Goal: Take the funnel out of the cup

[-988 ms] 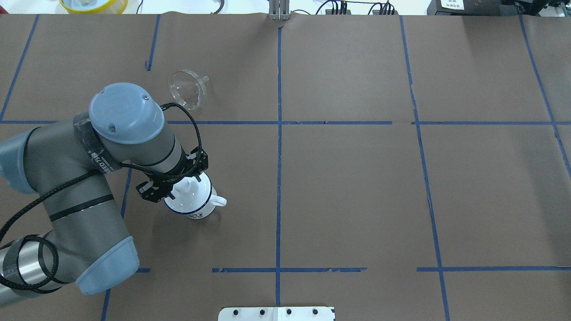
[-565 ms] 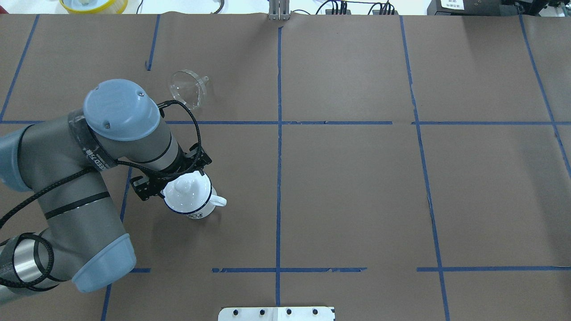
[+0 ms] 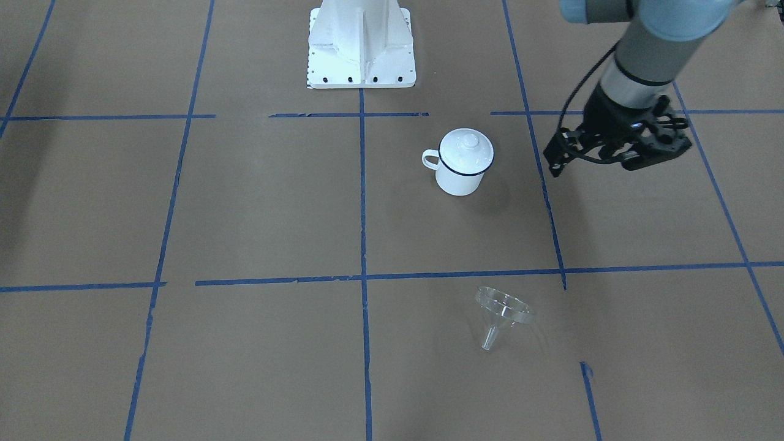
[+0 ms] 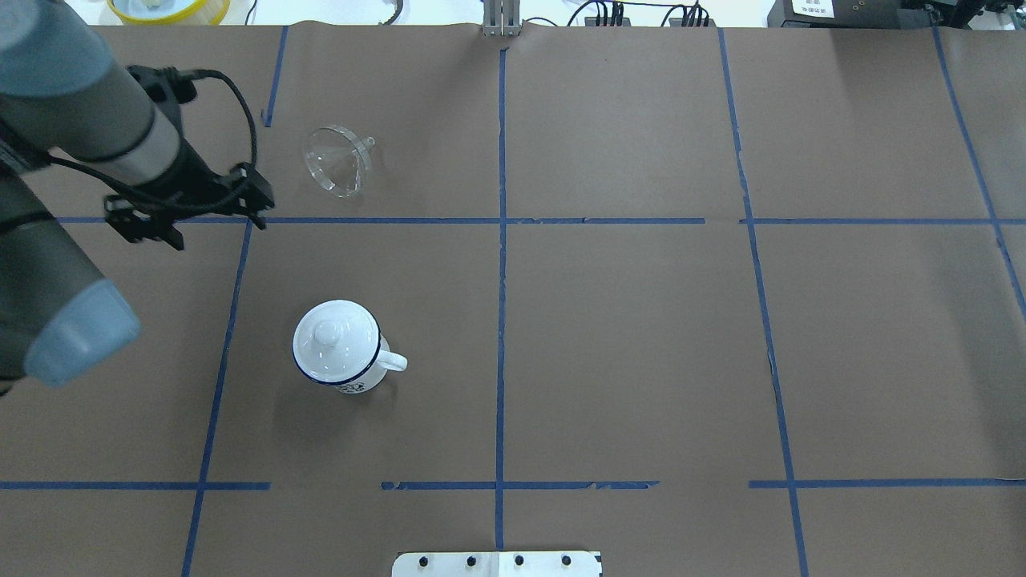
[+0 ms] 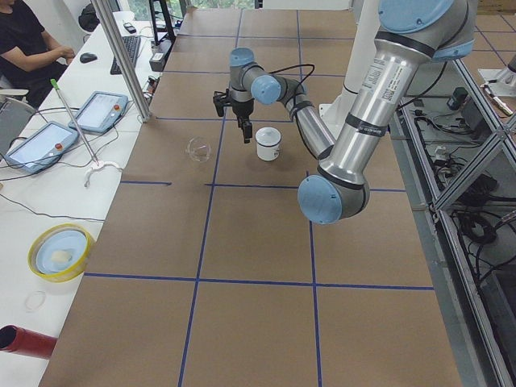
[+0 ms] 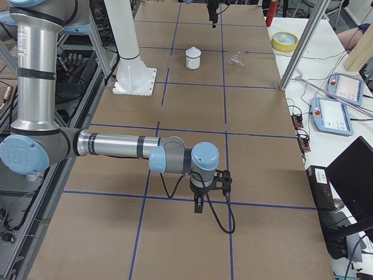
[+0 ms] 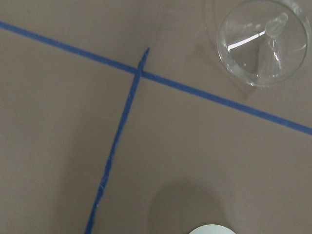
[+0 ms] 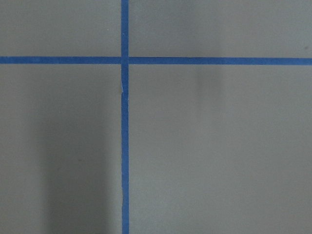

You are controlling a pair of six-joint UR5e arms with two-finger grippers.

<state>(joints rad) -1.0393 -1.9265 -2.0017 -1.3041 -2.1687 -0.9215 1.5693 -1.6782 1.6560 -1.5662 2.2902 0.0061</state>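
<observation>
At the middle of the table's (image 4: 641, 336) near edge sits the robot's white base plate (image 4: 497, 563). Farther in, left of the centre tape line and about midway between the near and far edges, the cup (image 3: 456, 179) stands upright on the brown paper, its handle pointing toward the right edge. A white domed lid (image 4: 329, 335) with a knob covers its mouth.

At roughly the same depth or a little farther, toward the table's right end, the right gripper (image 6: 199, 205) hangs above a crossing of blue tape lines. It shows only in the side view, its fingers spread wide.

Farther still, close to the left edge, the left gripper (image 4: 196, 210) hangs above the paper by a tape crossing, apart from both cup and funnel. Its fingers are spread wide; nothing is seen in them.

Beyond it, toward the far edge and in the left half, the funnel (image 4: 337, 160) lies on its side on the paper, well apart from the cup, spout pointing toward the far right.

Past the far-left corner sits a yellow bowl (image 4: 168, 8).
</observation>
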